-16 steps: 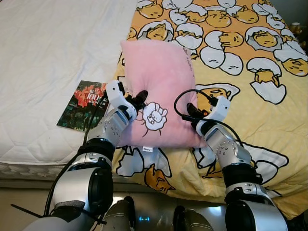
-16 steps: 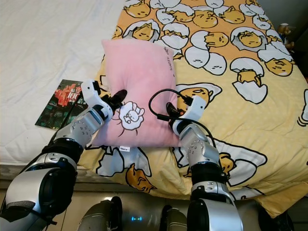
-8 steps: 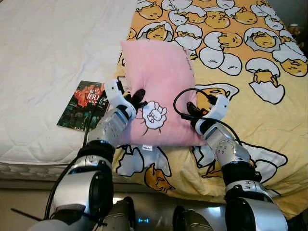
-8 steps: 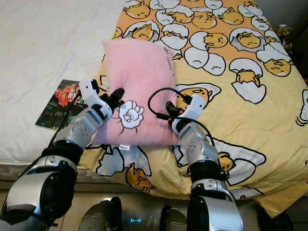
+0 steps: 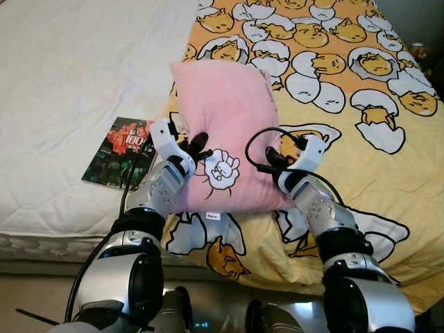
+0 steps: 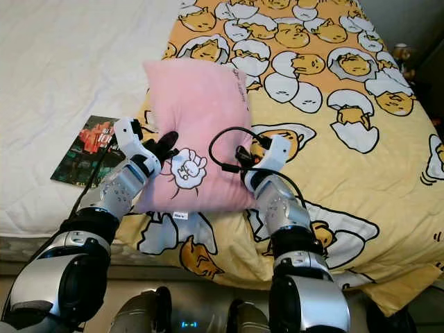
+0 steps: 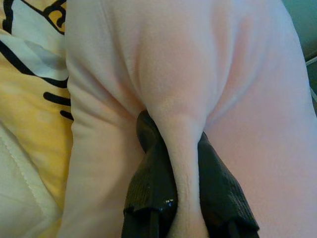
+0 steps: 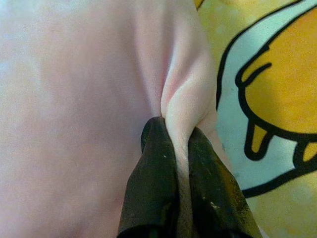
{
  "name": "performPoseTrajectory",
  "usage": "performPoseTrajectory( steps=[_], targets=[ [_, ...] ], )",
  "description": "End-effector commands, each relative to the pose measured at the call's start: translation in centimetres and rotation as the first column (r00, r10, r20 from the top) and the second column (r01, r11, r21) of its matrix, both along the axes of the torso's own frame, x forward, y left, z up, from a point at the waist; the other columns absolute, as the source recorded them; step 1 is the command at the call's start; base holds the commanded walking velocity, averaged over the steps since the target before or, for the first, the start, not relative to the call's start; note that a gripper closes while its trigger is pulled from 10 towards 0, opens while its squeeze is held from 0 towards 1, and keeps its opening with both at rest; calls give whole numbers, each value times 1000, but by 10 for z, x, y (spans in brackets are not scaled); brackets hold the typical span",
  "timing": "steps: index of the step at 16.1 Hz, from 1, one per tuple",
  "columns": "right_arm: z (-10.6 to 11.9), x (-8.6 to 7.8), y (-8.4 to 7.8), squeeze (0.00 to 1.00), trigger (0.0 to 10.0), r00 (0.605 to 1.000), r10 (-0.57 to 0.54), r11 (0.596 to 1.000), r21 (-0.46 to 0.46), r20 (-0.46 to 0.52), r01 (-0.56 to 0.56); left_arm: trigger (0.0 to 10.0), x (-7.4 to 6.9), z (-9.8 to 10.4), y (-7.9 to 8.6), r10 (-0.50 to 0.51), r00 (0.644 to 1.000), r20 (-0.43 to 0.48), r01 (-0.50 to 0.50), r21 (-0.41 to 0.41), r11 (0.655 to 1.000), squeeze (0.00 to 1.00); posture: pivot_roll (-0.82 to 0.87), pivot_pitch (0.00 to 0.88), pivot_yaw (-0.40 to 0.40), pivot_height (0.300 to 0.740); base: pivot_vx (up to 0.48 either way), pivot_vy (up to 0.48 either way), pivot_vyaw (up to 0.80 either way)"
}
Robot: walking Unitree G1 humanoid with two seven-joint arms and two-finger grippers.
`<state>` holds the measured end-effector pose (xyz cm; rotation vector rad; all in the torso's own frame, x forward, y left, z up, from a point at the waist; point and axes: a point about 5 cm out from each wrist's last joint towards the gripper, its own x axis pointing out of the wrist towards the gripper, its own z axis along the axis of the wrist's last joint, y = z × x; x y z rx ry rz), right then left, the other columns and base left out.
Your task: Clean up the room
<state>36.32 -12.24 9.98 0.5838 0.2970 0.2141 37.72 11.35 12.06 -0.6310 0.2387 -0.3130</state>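
Pink plush pillow (image 5: 225,132), rectangular, lying on a yellow blanket (image 5: 361,132) printed with egg-and-yolk cartoon figures; the blanket covers the right portion of a bed, the left portion showing a white quilted mattress cover (image 5: 69,83). A white cartoon patch (image 5: 222,167) and a small white label at the near hem mark the pillow's lower end.

Left gripper (image 5: 199,142) meets the pillow's left edge at about 9 o'clock. In the left wrist view its two black fingers (image 7: 153,183) are closed tight on a raised ridge of pink fabric, with only the pinched fold between them. Right gripper (image 5: 272,161) meets the right edge at about 4 o'clock. The right wrist view shows its fingers (image 8: 148,183) likewise pressed together on a fold of the pillow's edge, the blanket pattern just beside it. From the head camera the right fingertips are largely hidden behind the white wrist housing and a looping black cable (image 5: 260,142), so the grip is legible only at the wrist.

Whether the pillow's near end rests on the blanket or is slightly raised cannot be told; it appears to be in contact.

A dark magazine (image 5: 118,151) with red cover art lies on the white cover at 9 o'clock from the pillow, its near right corner overlapped by the left forearm. Cover text is too small to read, except a large "100".
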Motion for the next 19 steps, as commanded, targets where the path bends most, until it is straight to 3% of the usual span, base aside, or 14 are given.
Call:
performPoseTrajectory(
  steps=[1,3,5,8,9,10,12,13,14,15,16,17,18,19],
  targets=[
    [4,3,6,0,0,1000,22,1000,-6,16,-22,0,-2,-5,-14,-52,998,-32,52,11,999,0,46,84,-62,740,0,0,0],
    [34,19,11,0,0,990,43,995,-92,137,-30,0,10,25,-9,-69,990,123,45,193,980,0,50,24,-68,740,0,0,0],
    [65,30,6,0,0,963,32,984,-176,267,16,0,13,52,0,-100,959,267,7,330,944,0,55,0,-73,740,0,0,0],
    [98,37,-5,0,0,912,4,959,-260,411,112,0,14,86,22,-72,902,425,-126,421,898,0,64,0,-74,740,0,0,0],
    [108,38,-10,0,0,884,-18,945,-281,466,167,0,12,99,30,-77,876,477,-172,456,873,0,64,0,-69,740,0,0,0],
    [121,35,-16,0,0,832,-35,915,-316,553,249,0,8,115,41,-85,834,545,-242,500,832,0,63,0,-65,740,0,0,0],
    [127,31,-20,0,0,795,-44,889,-339,606,308,0,3,123,45,-100,805,585,-290,536,793,0,58,0,-58,740,0,0,0],
    [123,25,-25,0,0,770,-85,842,-368,632,394,3843,-5,127,49,-78,783,617,-350,541,765,0,49,0,-53,740,0,0,0],
    [112,17,-29,0,7098,760,-118,799,-393,639,455,10000,-14,124,49,-55,752,657,-426,548,720,0,43,0,-48,740,0,0,0],
    [106,12,-29,0,10000,751,-117,775,-413,650,478,10000,-17,121,48,-30,737,675,-465,539,703,0,40,0,-46,740,0,0,0],
    [104,1,-25,0,10000,692,-87,735,-423,717,530,10000,-26,112,48,33,710,703,-536,509,673,0,30,0,-40,740,0,0,0],
    [103,-8,-25,0,10000,648,-67,702,-426,759,571,10000,-34,106,47,33,688,725,-572,512,641,0,26,0,-39,740,0,0,0],
    [96,-21,-29,0,10000,605,-80,668,-408,792,622,10000,-49,99,47,48,637,769,-635,489,598,0,29,0,-39,740,0,0,0],
    [80,-33,-36,0,10000,617,-138,667,-388,775,636,10000,-60,86,48,54,636,770,-647,495,580,0,24,0,-32,740,0,0,0]
  ],
)
